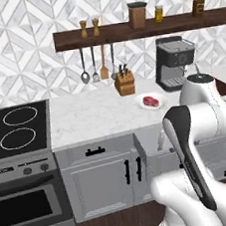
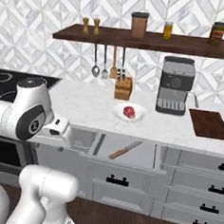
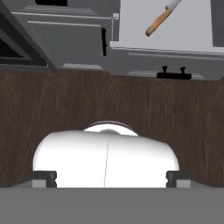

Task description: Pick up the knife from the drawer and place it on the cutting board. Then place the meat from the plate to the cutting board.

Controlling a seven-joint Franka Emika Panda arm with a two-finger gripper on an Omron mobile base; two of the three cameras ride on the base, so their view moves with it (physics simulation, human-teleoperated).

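— What do you see from behind the arm's left side?

— A round plain white plate [image 1: 151, 102] sits on the pale marble surface [image 1: 90, 117], and a small red-pink chunk of meat [image 1: 150, 101] lies on it. A tan wooden knife block [image 1: 125, 83] stands just behind it, a black and silver coffee machine [image 1: 174, 63] to the right.

— And from the right side?

— The wide shallow grey drawer [image 2: 129, 156] is pulled open below the plate [image 2: 130, 113]. Inside lies the small knife [image 2: 125, 150] with its pale blade and brown wooden handle, set at a slant. The flat dark reddish-brown wooden cutting board [image 2: 210, 123] rests on the surface right of the coffee machine [image 2: 175, 85], well apart from the meat [image 2: 129, 111].

— And along the hand?

— The knife [image 3: 162, 17] shows near the top, in the open drawer [image 3: 166, 39], above the dark wooden floor [image 3: 109, 100]. The hand [image 3: 111, 179] sits low, far from the knife, fingertips [image 3: 45, 178] spread wide, holding nothing.
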